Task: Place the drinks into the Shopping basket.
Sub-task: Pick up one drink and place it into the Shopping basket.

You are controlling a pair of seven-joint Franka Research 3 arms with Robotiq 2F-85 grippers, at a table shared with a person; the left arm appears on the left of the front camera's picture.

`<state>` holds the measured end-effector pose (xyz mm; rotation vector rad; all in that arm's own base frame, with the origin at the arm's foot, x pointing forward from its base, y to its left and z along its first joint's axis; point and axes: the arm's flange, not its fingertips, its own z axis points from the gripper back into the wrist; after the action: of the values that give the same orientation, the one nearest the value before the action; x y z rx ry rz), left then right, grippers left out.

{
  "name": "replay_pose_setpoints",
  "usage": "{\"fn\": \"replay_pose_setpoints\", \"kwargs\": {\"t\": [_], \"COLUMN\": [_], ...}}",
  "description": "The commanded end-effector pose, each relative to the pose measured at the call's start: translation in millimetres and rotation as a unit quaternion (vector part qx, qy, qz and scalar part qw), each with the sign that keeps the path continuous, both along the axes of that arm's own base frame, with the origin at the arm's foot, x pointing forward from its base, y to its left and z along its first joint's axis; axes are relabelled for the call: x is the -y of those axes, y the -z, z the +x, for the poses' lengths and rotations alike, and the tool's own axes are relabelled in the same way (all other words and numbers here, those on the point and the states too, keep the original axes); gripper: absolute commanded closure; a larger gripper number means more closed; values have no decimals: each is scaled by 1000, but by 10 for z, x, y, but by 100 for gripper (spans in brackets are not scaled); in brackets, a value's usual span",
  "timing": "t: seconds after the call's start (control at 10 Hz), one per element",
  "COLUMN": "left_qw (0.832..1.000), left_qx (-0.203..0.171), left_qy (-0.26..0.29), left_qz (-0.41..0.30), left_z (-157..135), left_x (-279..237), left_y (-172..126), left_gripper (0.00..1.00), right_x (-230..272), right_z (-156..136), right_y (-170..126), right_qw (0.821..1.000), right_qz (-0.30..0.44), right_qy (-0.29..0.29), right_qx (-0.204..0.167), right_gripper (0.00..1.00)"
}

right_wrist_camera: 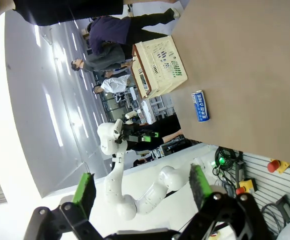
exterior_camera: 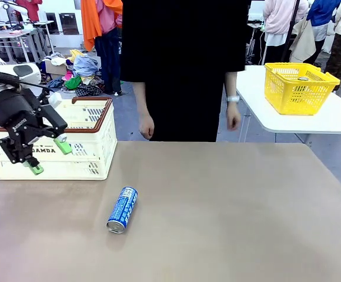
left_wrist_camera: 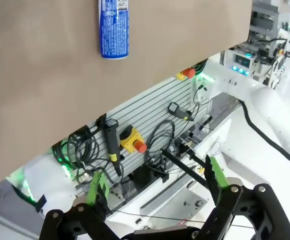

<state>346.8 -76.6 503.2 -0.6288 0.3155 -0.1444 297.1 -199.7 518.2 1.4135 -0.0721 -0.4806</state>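
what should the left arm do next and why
Probably move the open, empty left gripper down toward the blue can: the can lies on its side on the table, outside the Shopping basket that the gripper hangs near.

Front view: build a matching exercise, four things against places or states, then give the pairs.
1. blue slim aluminium can
2. cream-white slotted plastic basket, brown rim
3. yellow plastic basket
4. left gripper, black with green pads

A. on the white side table
B. open, at the tan table's left side
C. lying on its side, mid-table
D. standing at that table's far left

Pairs: 1-C, 2-D, 3-A, 4-B.
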Motion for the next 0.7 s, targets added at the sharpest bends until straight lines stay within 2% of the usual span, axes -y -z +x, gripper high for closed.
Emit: {"fn": "replay_pose_setpoints", "kwargs": {"t": [0.0, 0.1, 0.2, 0.3, 0.4, 0.6], "left_qw": [1000, 1000, 996, 995, 991, 978], "left_qx": [-5, 0, 19, 48, 89, 153], "left_qy": [17, 0, 70, 80, 83, 76], "left_qz": [8, 0, -50, 20, 58, 123], "left_z": [32, 0, -34, -310, -521, -659], "left_x": [-15, 0, 4, 331, 639, 1097], "left_y": [-46, 0, 33, 139, 251, 485], "left_gripper": [0, 0, 0, 0, 0, 0], "right_x": [10, 10, 10, 10, 10, 10], "right_z": [-1, -1, -1, -1, -1, -1], "right_y": [-54, -54, -54, -54, -54, -54], "right_qw": [1000, 1000, 1000, 1000, 1000, 1000], "right_qz": [9, 9, 9, 9, 9, 9], "right_qy": [1, 1, 1, 1, 1, 1], "right_qx": [0, 0, 0, 0, 0, 0], "right_gripper": [0, 0, 0, 0, 0, 0]}}
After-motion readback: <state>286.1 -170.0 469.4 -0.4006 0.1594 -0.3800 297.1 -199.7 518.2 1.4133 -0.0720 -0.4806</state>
